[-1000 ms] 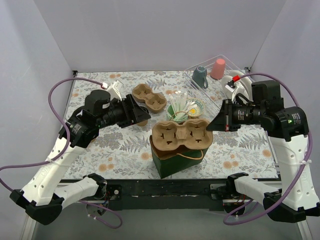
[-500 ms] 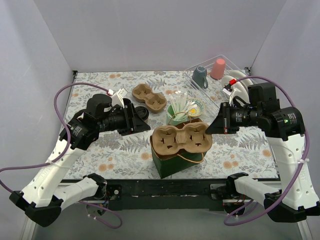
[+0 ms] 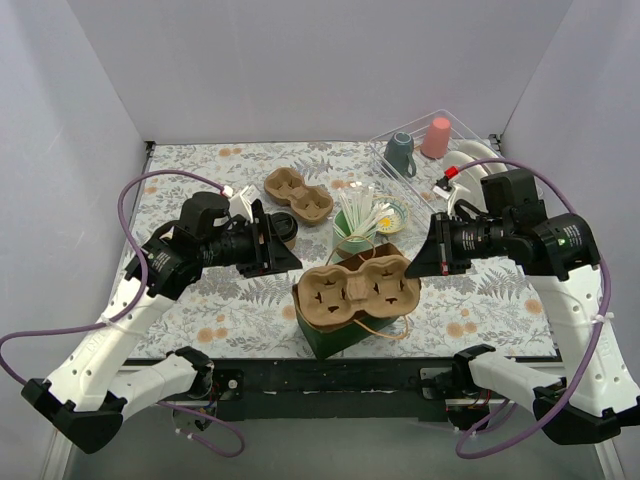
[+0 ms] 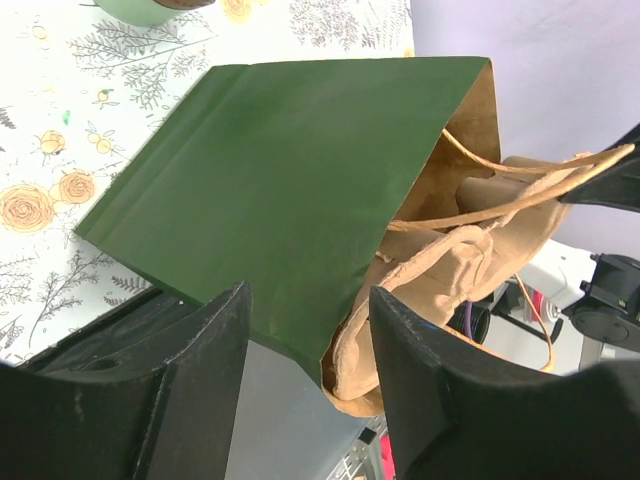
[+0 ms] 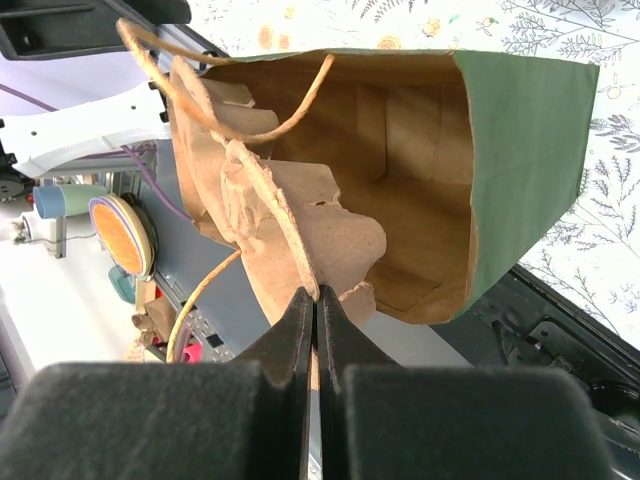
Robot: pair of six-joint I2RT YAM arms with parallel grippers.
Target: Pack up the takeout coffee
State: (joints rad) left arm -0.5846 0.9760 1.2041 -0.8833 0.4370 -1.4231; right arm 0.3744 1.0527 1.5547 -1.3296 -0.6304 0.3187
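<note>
The takeout coffee (image 3: 284,227), a brown cup with a black lid, stands on the table just behind my left gripper and is partly hidden by it. A green paper bag (image 3: 338,335) stands at the near middle, and a cardboard cup carrier (image 3: 355,288) lies across its mouth, partly inside. My right gripper (image 3: 428,262) is shut on the carrier's right edge; the right wrist view shows the grip (image 5: 316,296) on the carrier (image 5: 300,225) at the bag (image 5: 525,150). My left gripper (image 3: 280,255) is open and empty, left of the bag. In the left wrist view its jaws (image 4: 308,305) straddle the bag's side (image 4: 270,180).
A second carrier (image 3: 298,195) lies behind the coffee. A green cup of stirrers (image 3: 353,226) and a small dish (image 3: 391,213) stand behind the bag. A wire dish rack at the back right holds a teal mug (image 3: 400,152) and a pink cup (image 3: 436,137).
The bag and carrier have shifted nearer and slightly left, with my right gripper following while holding the carrier. My left gripper has moved nearer, towards the bag's left side.
</note>
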